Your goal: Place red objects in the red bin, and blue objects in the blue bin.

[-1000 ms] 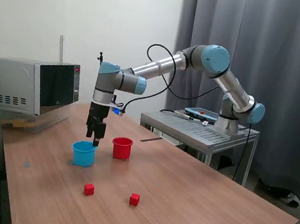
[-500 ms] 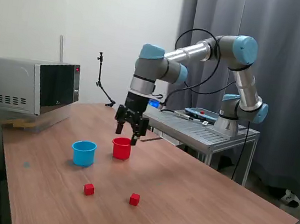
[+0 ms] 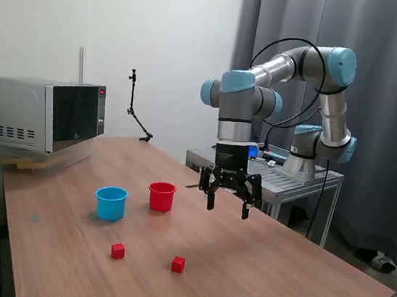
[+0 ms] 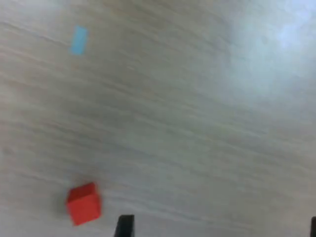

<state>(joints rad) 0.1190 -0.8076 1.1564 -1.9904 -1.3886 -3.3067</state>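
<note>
With no blue cubes in sight and two red cubes (image 3: pixel 178 264) on the table (image 3: pixel 277 276), we judge our gripper (image 3: pixel 227 206), jaws wide and empty, must descend over one.

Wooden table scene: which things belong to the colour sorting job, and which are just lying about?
Job:
- two small red cubes on the wooden table
- round red plastic cup
- round light blue plastic cup
- open two-finger gripper, empty

Lying about:
- grey microwave oven
- grey metal stand under the arm
- thin black stand
</note>
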